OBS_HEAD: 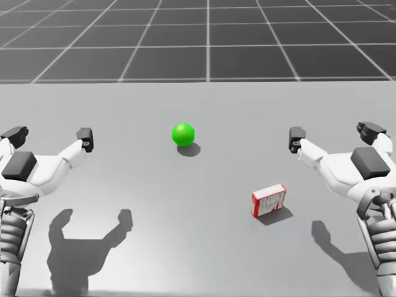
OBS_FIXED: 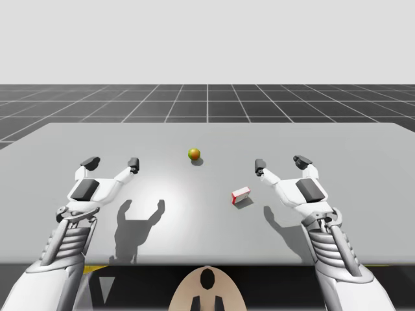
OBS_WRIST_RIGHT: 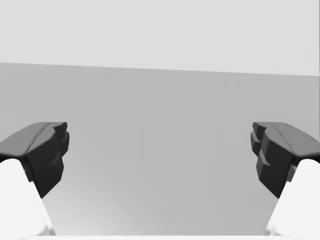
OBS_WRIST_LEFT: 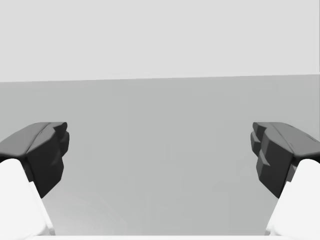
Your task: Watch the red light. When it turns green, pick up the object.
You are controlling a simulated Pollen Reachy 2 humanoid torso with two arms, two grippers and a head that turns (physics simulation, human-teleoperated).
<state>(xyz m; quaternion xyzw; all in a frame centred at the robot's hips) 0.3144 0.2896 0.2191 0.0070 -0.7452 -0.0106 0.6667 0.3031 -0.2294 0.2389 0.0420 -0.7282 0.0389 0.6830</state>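
Left gripper hovers over the near left of the grey table, its two dark fingers spread wide with nothing between them and its shadow cast on the surface beneath; from the left wrist view, bare tabletop lies ahead of the parted fingers. At mid-table, further out, sits the small round signal light, plainly green in the head view, though in the high view it looks orange with a green tinge. Right of it and closer to the robot, the small red-and-white box rests on the table, well apart from the left gripper and nearer to the right one, touched by neither. Right gripper hangs above the near right of the table, mirroring the left, fingers likewise wide apart and holding nothing, the box beside and below it.
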